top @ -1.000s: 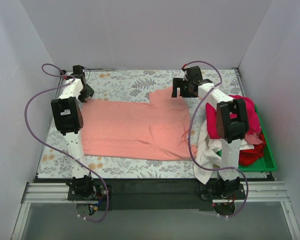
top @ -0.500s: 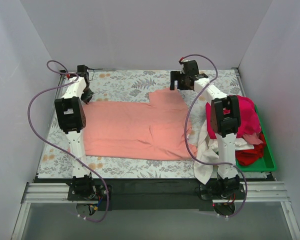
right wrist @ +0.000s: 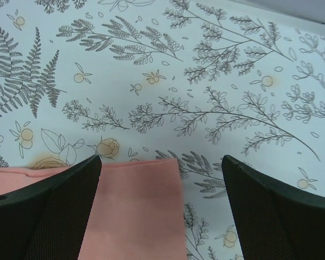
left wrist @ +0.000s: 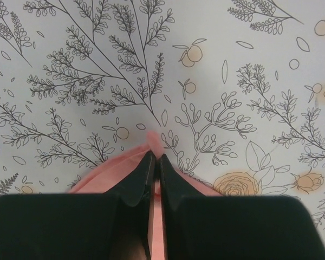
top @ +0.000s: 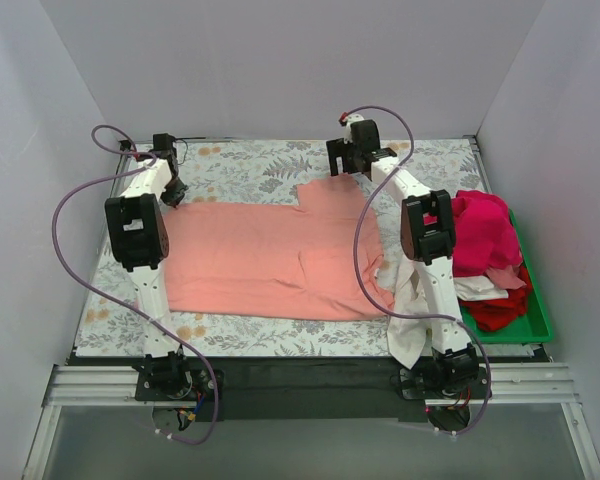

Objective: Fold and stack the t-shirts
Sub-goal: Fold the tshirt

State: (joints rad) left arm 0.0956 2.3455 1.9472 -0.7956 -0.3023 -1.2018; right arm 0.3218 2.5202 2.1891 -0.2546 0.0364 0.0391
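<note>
A salmon-pink t-shirt lies spread flat in the middle of the floral table. My left gripper is at its far left corner, shut on a pinch of the pink cloth. My right gripper hovers open above the shirt's far right corner, its two fingers wide apart on either side of the cloth. A magenta shirt, a white shirt and a red shirt are heaped at the right, partly behind the right arm.
A green plastic tray holds the heap at the right edge of the table. White walls close in the back and both sides. The table's floral cover shows bare along the far edge.
My right gripper has moved left and farther back, to above the pink shirt's far right corner. My left gripper has closed on the far left corner.
</note>
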